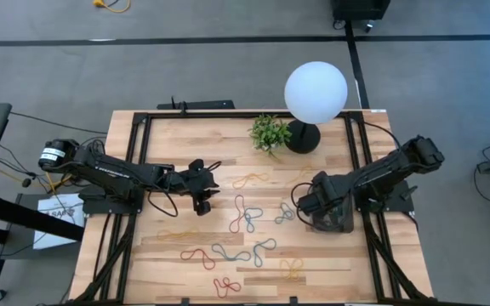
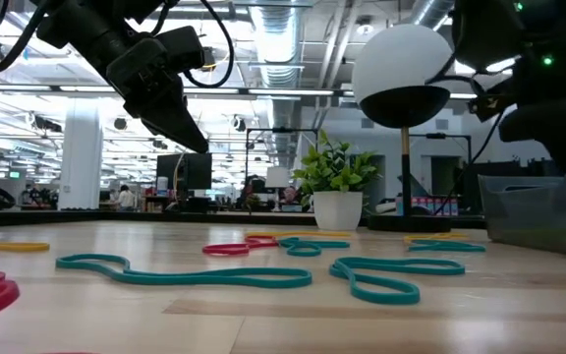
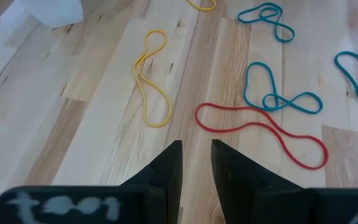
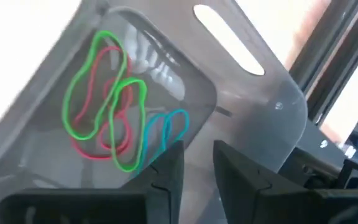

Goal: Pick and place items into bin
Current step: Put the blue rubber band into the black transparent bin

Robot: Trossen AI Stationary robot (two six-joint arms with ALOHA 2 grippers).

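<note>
the right gripper (image 4: 197,163) hangs over the bin (image 4: 253,106), jaws parted and empty; three bands lie inside: green (image 4: 98,99), red (image 4: 114,124), blue (image 4: 163,127). the left gripper (image 3: 196,163), jaws slightly apart and empty, hovers above a red band (image 3: 260,127) on the surface (image 3: 104,124).

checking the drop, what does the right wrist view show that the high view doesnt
Only the right wrist view looks into the bin: a green band, a red band and a blue band lie inside, with the right gripper open above them. Only the high view shows the left gripper over the table, the loose bands, the plant and the lamp. Both show the bin and the right arm at it.
</note>
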